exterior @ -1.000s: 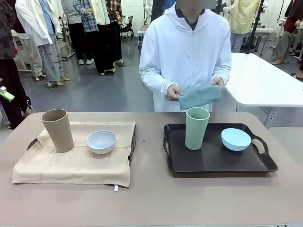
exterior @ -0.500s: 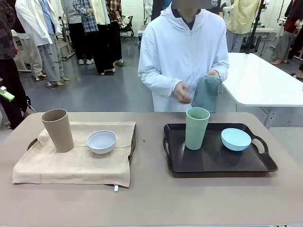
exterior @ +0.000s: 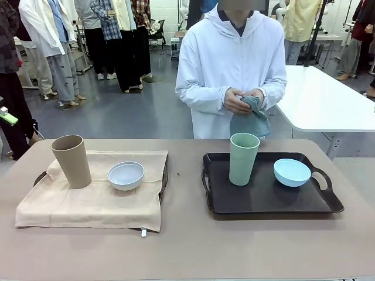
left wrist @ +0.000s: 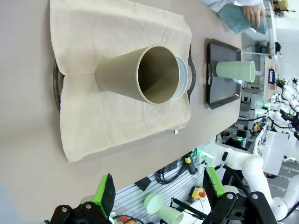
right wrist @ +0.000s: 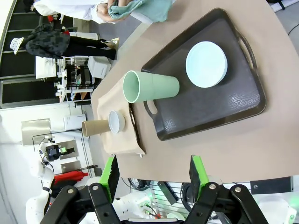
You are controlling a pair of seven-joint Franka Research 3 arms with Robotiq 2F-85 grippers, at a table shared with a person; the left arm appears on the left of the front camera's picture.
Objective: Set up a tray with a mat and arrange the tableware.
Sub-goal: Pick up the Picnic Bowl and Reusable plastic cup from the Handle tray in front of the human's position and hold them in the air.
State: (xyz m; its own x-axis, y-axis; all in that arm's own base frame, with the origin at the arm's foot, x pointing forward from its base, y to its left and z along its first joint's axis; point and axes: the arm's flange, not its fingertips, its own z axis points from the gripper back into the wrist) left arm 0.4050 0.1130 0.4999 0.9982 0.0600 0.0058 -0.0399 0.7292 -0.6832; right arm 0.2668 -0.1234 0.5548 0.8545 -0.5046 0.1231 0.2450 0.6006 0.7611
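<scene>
Now the person has bunched the teal cloth, flat a moment ago, past the table's far edge. Green cup and blue bowl sit along the bare black tray's far edge, so I judge no mat is laid yet. My left gripper and right gripper hang spread, empty.

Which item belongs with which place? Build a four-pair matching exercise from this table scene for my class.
Items
1. tan cup
2. pale green cup
3. teal cloth
4. white bowl

Places
A. in the person's hands
B. on the black tray, beside the light blue bowl
C. on the beige mat, farthest left
D. on the beige mat, nearer the table's middle

Pairs: 1-C, 2-B, 3-A, 4-D
</scene>
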